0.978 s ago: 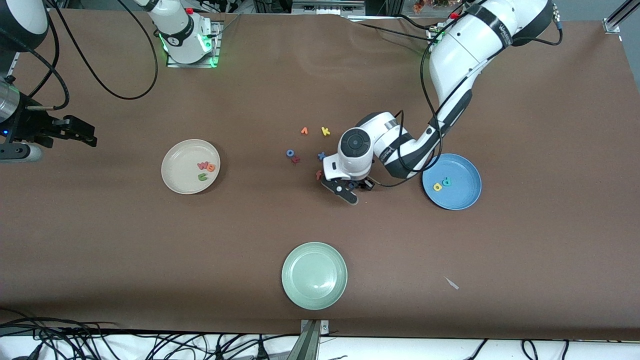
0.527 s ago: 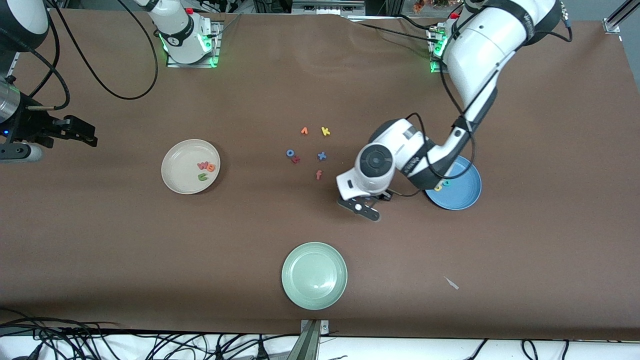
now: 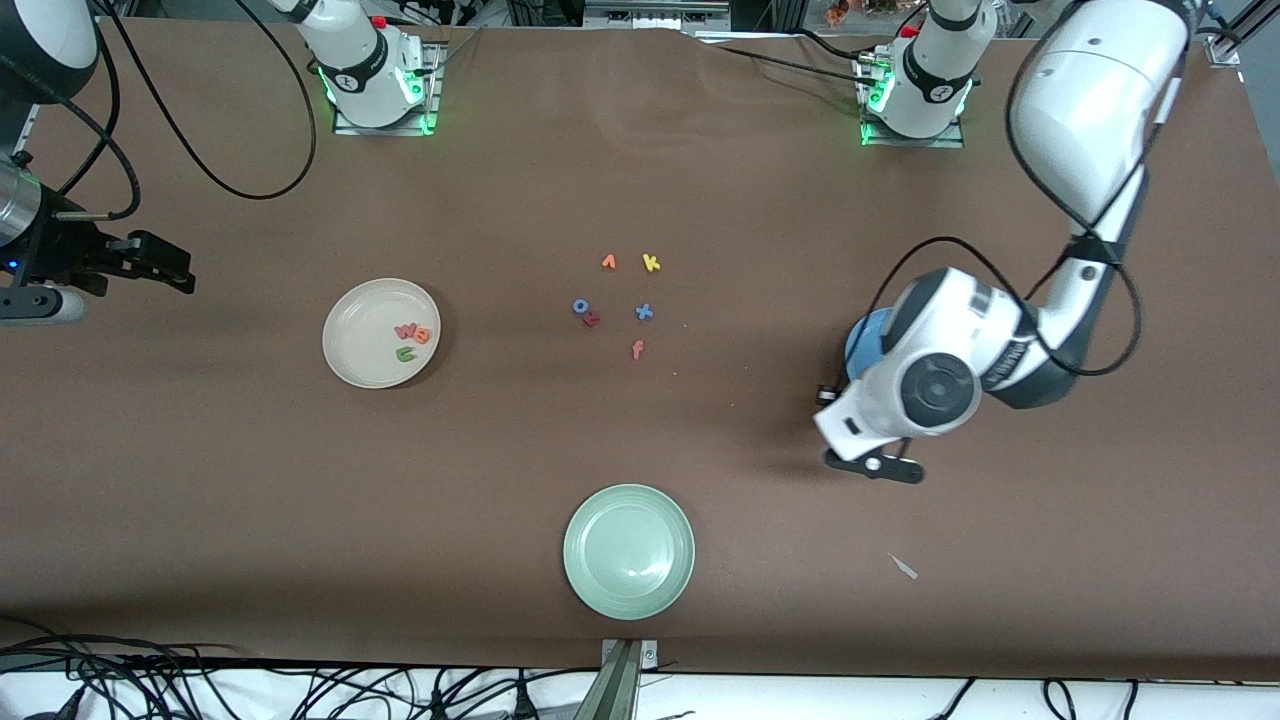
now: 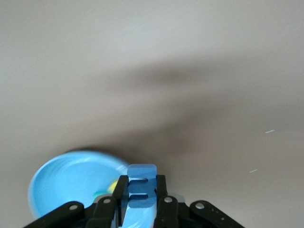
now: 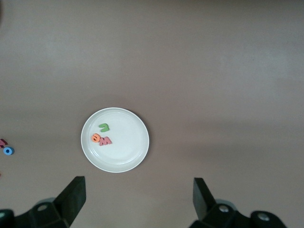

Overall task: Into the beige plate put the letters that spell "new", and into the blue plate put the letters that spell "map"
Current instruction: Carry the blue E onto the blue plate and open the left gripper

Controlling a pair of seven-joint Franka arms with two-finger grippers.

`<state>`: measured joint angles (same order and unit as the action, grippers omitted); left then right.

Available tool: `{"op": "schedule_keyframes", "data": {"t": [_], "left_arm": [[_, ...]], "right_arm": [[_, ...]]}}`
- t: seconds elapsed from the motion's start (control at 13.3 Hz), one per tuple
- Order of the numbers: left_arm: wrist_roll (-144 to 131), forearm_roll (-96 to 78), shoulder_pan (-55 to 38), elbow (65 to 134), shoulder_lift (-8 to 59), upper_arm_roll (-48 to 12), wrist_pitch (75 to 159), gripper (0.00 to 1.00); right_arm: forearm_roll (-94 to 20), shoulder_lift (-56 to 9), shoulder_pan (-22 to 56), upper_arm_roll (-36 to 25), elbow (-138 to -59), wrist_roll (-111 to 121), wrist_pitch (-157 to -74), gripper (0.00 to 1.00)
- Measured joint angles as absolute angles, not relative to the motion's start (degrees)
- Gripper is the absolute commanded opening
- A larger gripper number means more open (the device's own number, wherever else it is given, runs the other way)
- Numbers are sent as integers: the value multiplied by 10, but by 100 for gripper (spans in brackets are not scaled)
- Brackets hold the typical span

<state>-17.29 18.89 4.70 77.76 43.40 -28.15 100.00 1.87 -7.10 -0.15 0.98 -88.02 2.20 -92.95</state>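
- Blue m (image 4: pixel 142 192), the last letter wanted for "map", sits pinched between the narrow fingers of the left gripper (image 4: pixel 142 202), up in the air.
- In the left wrist view the blue plate (image 4: pixel 71 183) lies just beneath and beside the fingertips, with a bit of yellow and teal showing on it by the gripper; in the front view the wrist covers most of that plate (image 3: pixel 862 340).
- The step in hand appears to be carrying the m to the blue plate; the next move likely calls for centring the gripper over the plate's floor, lowering a little, and parting the fingers so the light letter drops inside the rim rather than on the table.
- The beige plate (image 3: pixel 360 340) already holds the green n (image 3: pixel 405 353), orange e (image 3: pixel 422 335) and pinkish w (image 3: pixel 405 329), so "new" looks finished.
- The right gripper (image 5: pixel 137 194) waits with its jaws spread wide and empty, high over the table with the beige plate below it.
- The letters look like small, soft, matte foam cut-outs; the plates are round, smooth and shallow-rimmed; the table cover (image 3: pixel 200 500) is flat brown cloth or paper.
- Spare letters (image 3: pixel 620 300) and a pale green plate (image 3: pixel 628 550) stay apart from both grippers.
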Motion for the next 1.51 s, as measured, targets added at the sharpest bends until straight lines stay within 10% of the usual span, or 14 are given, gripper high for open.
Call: {"op": "schedule_keyframes", "data": {"t": [0.53, 0.83, 0.9, 1.05, 1.51], "left_arm": [[-115, 188, 126, 831, 433, -282, 944, 0], [-128, 188, 139, 940, 386, -283, 1058, 0], [-133, 188, 142, 970, 374, -283, 1083, 6], [-138, 188, 147, 1002, 362, -283, 1103, 99], [-138, 188, 160, 999, 346, -283, 1095, 100]], "right_arm": [[20, -71, -1, 10, -880, 22, -929, 100], [20, -71, -1, 10, -880, 22, -929, 100], [20, -71, -1, 10, -880, 22, -930, 100], [20, -71, -1, 10, -880, 22, -929, 100], [20, -71, -1, 10, -880, 22, -929, 100]]}}
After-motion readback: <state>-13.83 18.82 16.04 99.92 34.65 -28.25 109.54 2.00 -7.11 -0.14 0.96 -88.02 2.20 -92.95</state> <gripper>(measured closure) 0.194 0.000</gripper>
